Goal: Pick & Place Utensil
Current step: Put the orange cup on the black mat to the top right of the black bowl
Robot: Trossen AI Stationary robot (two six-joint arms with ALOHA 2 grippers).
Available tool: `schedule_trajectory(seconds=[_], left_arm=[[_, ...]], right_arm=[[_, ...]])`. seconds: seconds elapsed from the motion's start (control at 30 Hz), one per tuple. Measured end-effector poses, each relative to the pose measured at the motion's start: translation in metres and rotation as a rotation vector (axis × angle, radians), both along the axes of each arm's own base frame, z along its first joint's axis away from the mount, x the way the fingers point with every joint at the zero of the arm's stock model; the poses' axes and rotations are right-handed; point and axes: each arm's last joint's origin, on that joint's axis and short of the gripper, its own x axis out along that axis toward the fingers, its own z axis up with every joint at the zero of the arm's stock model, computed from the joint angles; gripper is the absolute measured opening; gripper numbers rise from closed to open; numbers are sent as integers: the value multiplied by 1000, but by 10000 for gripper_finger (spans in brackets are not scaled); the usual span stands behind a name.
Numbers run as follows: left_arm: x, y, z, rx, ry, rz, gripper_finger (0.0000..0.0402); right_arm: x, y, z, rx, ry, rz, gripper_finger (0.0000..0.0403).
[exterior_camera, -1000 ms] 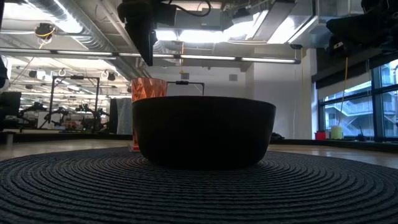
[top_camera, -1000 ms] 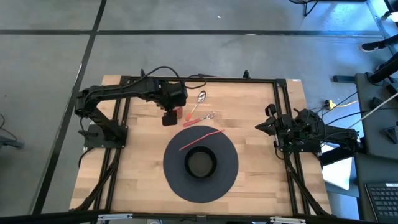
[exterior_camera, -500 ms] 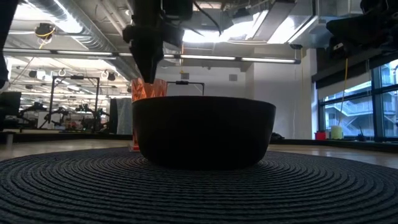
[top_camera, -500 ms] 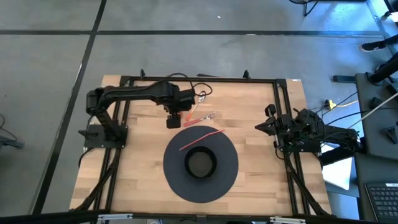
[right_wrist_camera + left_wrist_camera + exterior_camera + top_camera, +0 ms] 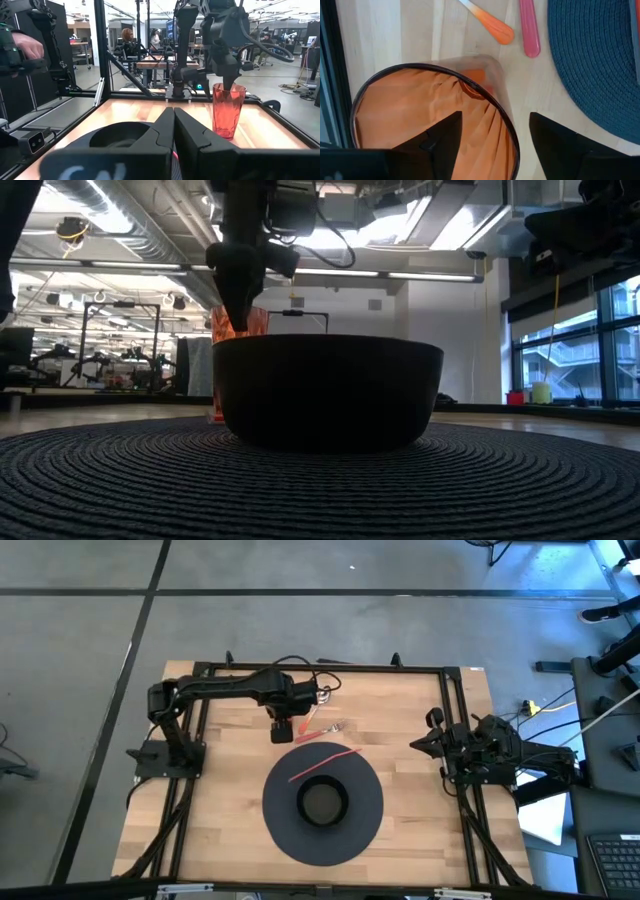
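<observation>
We find the left gripper (image 5: 283,730) poised over the orange cup (image 5: 228,110), which stands upright on the bare wood at the far side of the table, just off the far edge of the round dark placemat (image 5: 285,830). In the left wrist view its jaws stand released, one finger (image 5: 440,137) over the cup's mouth and the other outside the rim, so they straddle the near wall of the cup without yet pinching it. The right gripper (image 5: 173,131) waits at the table's right edge with its jaws clenched together on nothing. As for progress, we judge the task barely begun: no utensil is lifted and none sits in the cup, whose inside shows empty. A pink utensil (image 5: 325,760) lies flat across the far part of the placemat, its handle end reaching onto the wood. An orange-handled utensil (image 5: 489,21) lies on the wood just beside it, and a pink-handled metal fork lies near. A black bowl (image 5: 322,802) sits at the centre of the placemat. The utensils lie apart from the left jaws, between cup and placemat, none between the fingers. What we take to remain: grip a utensil, carry it, set it down; whether cup or bowl receives it we cannot tell.
</observation>
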Motion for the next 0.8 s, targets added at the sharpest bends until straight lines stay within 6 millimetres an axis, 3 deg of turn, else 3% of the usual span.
schedule_trajectory(seconds=[0.17,0.47,0.63,0.8], left_arm=[[0,0,0,0,1,-4,162],[0,1,0,26,8,-1,13],[-3,-1,7,65,0,-12,6],[-10,-5,36,93,-68,-24,6]], right_arm=[[0,0,0,0,0,0,12],[0,0,0,0,0,0,12],[0,0,0,0,0,0,12],[0,0,0,-7,-1,-1,12]])
